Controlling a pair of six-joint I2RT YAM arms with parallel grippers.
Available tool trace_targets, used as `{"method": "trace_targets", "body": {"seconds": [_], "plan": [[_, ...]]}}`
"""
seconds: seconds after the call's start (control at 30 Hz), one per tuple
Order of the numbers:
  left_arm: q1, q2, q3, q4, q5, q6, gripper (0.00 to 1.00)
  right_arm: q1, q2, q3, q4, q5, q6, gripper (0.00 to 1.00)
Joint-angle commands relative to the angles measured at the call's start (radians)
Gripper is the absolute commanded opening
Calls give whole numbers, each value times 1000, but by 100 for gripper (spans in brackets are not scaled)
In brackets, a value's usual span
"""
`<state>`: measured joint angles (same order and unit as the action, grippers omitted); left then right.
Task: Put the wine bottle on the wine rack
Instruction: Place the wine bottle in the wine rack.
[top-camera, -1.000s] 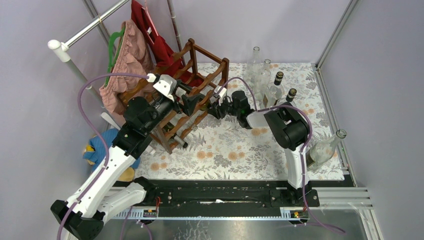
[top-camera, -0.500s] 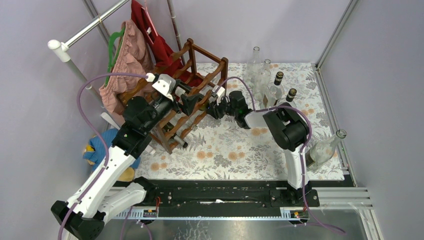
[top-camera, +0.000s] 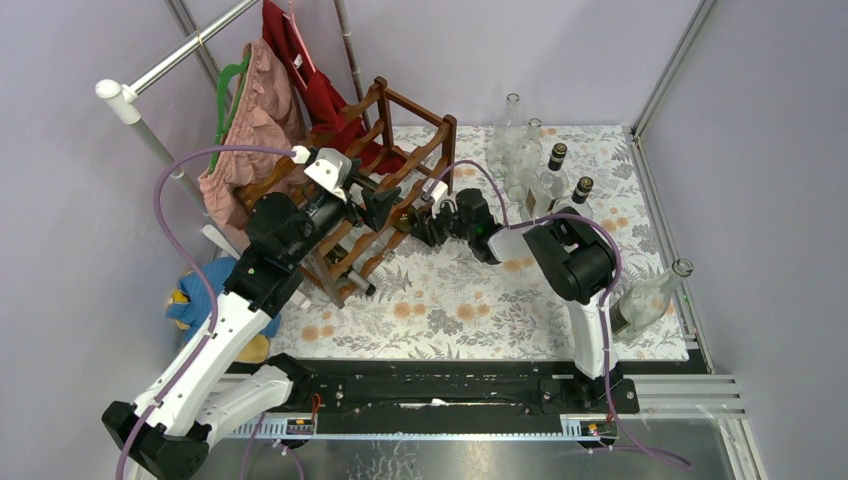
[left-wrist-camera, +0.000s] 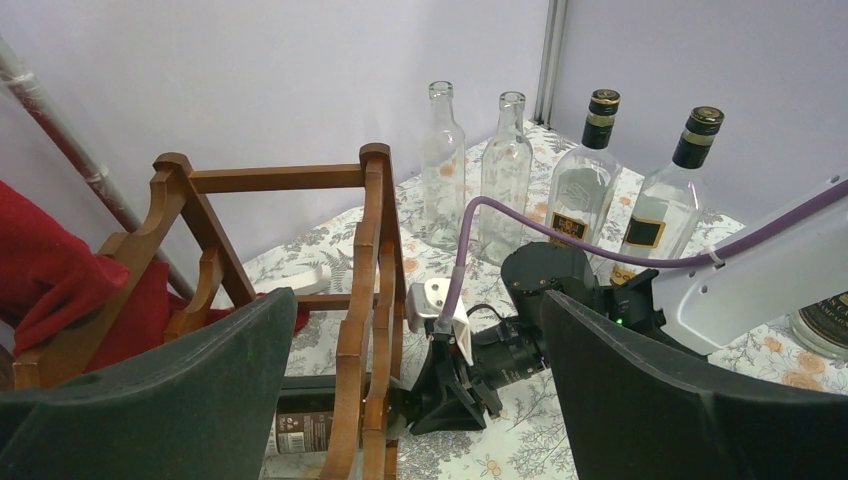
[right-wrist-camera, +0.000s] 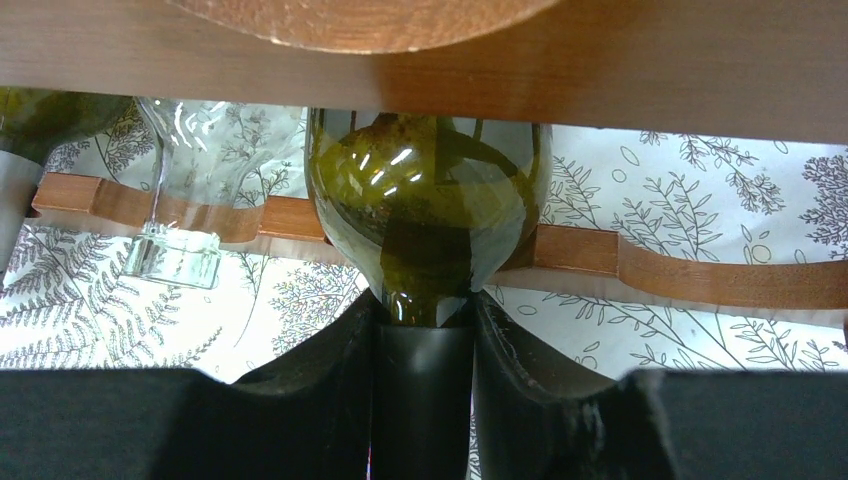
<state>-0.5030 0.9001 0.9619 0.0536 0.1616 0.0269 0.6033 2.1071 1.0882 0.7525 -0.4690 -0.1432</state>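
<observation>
The wine bottle (right-wrist-camera: 425, 215) is dark green glass and lies level, its shoulder under a rail of the wine rack (top-camera: 385, 150). My right gripper (right-wrist-camera: 425, 335) is shut on the bottle's dark neck, right against the rack's side. In the left wrist view the bottle's labelled body (left-wrist-camera: 300, 425) shows inside the lowest tier behind the scalloped rail (left-wrist-camera: 370, 300), with the right gripper (left-wrist-camera: 462, 385) at the rack's edge. My left gripper (left-wrist-camera: 418, 300) hangs open above the rack's right end, holding nothing, its fingers either side of the rail and the right wrist.
Clear and dark-capped bottles (top-camera: 535, 160) stand at the back right. Another bottle (top-camera: 650, 295) stands at the right edge. A clear bottle (right-wrist-camera: 185, 165) lies in the rack beside the green one. Garments (top-camera: 260, 110) hang on a rail behind the rack. A toy (top-camera: 190, 300) lies left.
My right gripper has slid left toward the rack, carrying the bottle further into the lowest tier. The left arm has barely moved.
</observation>
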Motion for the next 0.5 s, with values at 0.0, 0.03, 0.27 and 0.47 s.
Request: {"method": "trace_targets", "body": {"seconds": [0.0, 0.03, 0.27, 0.47], "plan": [[14, -10, -13, 66, 10, -12, 99, 4, -69, 55, 168, -17, 39, 0], [15, -9, -14, 67, 11, -13, 99, 4, -66, 58, 169, -13, 43, 0], [22, -4, -13, 69, 21, -20, 99, 3, -59, 85, 159, -16, 98, 0], [28, -2, -12, 70, 26, -22, 99, 3, -50, 90, 190, -20, 137, 0]]}}
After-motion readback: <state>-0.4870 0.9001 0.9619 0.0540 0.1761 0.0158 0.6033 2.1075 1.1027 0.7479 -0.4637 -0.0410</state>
